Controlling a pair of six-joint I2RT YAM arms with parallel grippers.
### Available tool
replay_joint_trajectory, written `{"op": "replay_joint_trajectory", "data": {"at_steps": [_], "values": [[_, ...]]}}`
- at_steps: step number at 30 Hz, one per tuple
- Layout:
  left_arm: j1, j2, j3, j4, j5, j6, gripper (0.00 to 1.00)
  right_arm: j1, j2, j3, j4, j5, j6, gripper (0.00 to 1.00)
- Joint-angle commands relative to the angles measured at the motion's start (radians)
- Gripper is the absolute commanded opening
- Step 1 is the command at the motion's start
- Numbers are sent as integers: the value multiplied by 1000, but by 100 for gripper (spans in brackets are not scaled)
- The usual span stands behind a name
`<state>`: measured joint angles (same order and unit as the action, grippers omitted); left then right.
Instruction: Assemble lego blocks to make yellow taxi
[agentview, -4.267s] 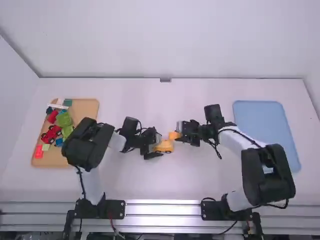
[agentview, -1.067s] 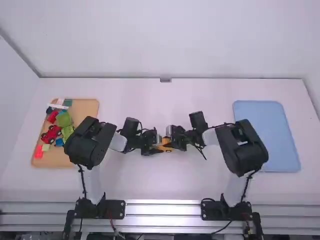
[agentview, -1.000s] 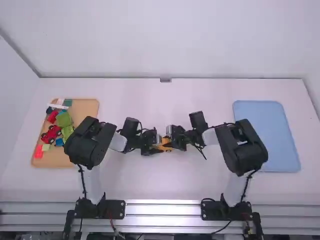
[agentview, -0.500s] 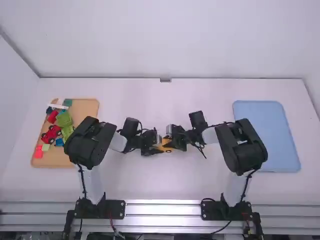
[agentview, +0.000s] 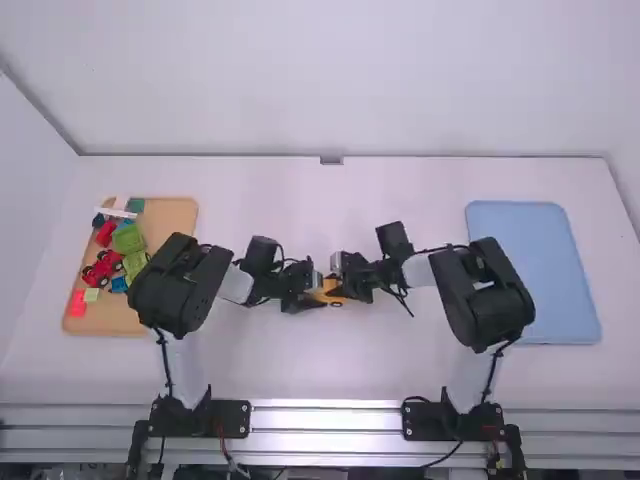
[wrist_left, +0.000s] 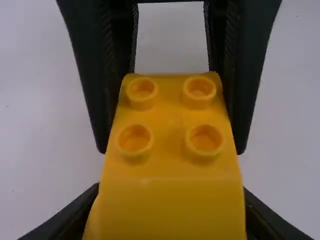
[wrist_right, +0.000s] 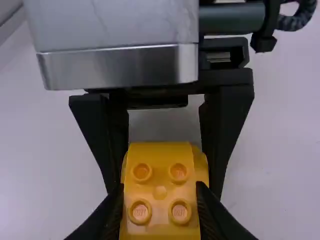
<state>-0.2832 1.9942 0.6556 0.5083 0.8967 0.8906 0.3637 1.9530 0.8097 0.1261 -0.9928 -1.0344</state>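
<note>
Near the table's middle, my left gripper (agentview: 312, 294) and my right gripper (agentview: 340, 280) meet at a small yellow taxi piece (agentview: 331, 290). In the left wrist view a yellow block with studs (wrist_left: 170, 140) sits between the fingers of my left gripper (wrist_left: 167, 215), and the other gripper's fingers flank its far end. My right gripper (wrist_right: 160, 210) is shut on the studded yellow block (wrist_right: 160, 195) in the right wrist view; the left gripper's fingers stand on both sides of rounded yellow edges behind it. How the yellow parts join is hidden.
A wooden tray (agentview: 175, 225) at the far left holds green blocks (agentview: 129, 240), a red car (agentview: 102, 268) and several other pieces. A blue tray (agentview: 535, 270) lies on the right side of the white table.
Since the earliest frame, my right gripper has moved left with its yellow block, up to the piece at my left gripper. Over the last second both arms have barely moved.
</note>
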Motion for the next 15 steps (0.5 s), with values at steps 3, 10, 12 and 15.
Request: {"op": "replay_joint_trajectory", "data": {"at_steps": [3, 10, 12, 15], "values": [[1, 13, 39, -23, 3, -11, 27, 61, 35, -24, -29, 120, 34, 0], [1, 13, 52, -50, 0, -11, 27, 54, 27, -24, -2, 158, 96, 0], [1, 13, 52, -47, -1, -11, 26, 56, 27, -24, 6, 159, 117, 0], [1, 13, 52, -47, -8, -11, 26, 64, 27, -24, 24, 186, 150, 0]]}}
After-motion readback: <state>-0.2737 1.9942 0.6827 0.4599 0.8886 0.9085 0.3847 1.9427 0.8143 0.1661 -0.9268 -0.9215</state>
